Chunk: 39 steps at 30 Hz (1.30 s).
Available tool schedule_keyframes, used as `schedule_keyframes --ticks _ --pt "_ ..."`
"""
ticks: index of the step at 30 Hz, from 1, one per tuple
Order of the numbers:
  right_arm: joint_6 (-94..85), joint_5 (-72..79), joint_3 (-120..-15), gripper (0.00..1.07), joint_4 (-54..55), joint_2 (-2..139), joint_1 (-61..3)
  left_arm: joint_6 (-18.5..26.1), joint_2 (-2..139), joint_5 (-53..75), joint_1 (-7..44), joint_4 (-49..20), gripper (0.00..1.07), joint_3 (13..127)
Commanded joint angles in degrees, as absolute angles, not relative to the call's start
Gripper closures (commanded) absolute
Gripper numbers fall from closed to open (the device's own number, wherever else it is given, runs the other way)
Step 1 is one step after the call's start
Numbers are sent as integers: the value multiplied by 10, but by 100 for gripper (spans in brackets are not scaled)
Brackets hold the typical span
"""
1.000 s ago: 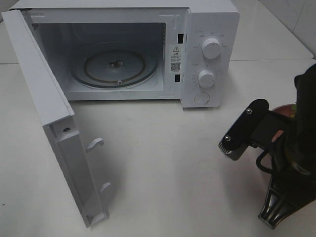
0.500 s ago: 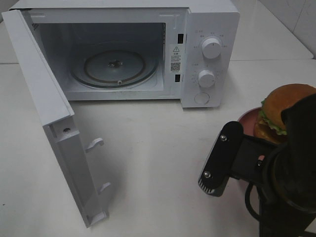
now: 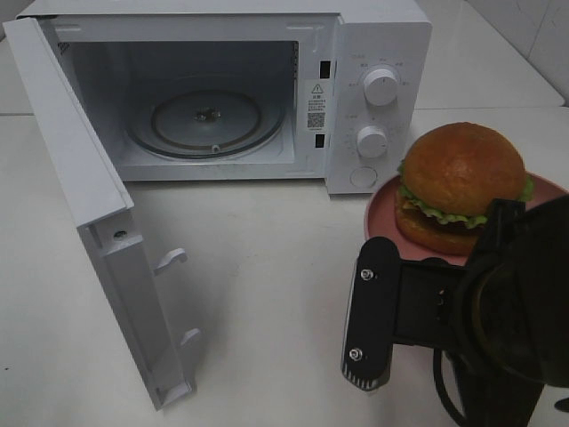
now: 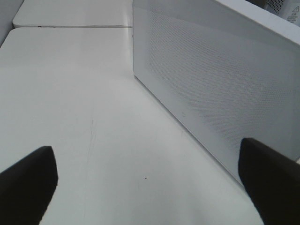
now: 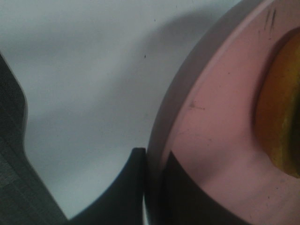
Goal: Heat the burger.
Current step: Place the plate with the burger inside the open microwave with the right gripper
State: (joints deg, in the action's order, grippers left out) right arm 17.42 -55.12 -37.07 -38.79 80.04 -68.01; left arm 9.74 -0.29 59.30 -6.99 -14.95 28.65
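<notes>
The burger (image 3: 460, 182), with a golden-brown bun, lettuce and a dark patty, sits on a pink plate (image 3: 384, 213) held up in the air to the right of the open microwave (image 3: 378, 36). My right gripper (image 5: 153, 164) is shut on the plate's rim, one finger above it and one below. In the right wrist view the pink plate (image 5: 220, 122) fills the right half of the frame, with the burger's bun (image 5: 281, 122) at its edge. My right arm (image 3: 498, 311) hides the plate's near side. My left gripper (image 4: 147, 187) is open and holds nothing.
The microwave door (image 3: 80, 178) swings out far to the left, and the glass turntable (image 3: 206, 116) inside is bare. Two dials (image 3: 380, 87) are on the right panel. The left wrist view faces the door's perforated outer face (image 4: 220, 93) over the white table (image 4: 70, 93).
My right arm has moved left and up, bringing the plate and burger from behind the arm into full view beside the microwave's control panel. The left gripper has not changed.
</notes>
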Motion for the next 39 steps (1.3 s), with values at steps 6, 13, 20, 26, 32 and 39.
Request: schedule_keyframes --ticks 6,13,20,26,32,39 --pt "108 -512 -370 107 -453 794 -682 99 -8 588 -68 -152 4 285" --pt "62 -476 -370 107 -450 794 -682 99 -8 588 -68 -152 4 285" --pt "-17 -423 -370 107 -450 794 -682 99 -8 588 -68 -152 4 285" --pt "-53 -396 -370 107 -450 794 -681 99 -8 588 -68 -152 4 285" --pt "-64 -389 -370 107 -462 794 -680 99 -8 588 -68 -152 4 285" --pt "-136 -327 -370 107 -459 794 -634 99 -8 588 -68 -152 4 285"
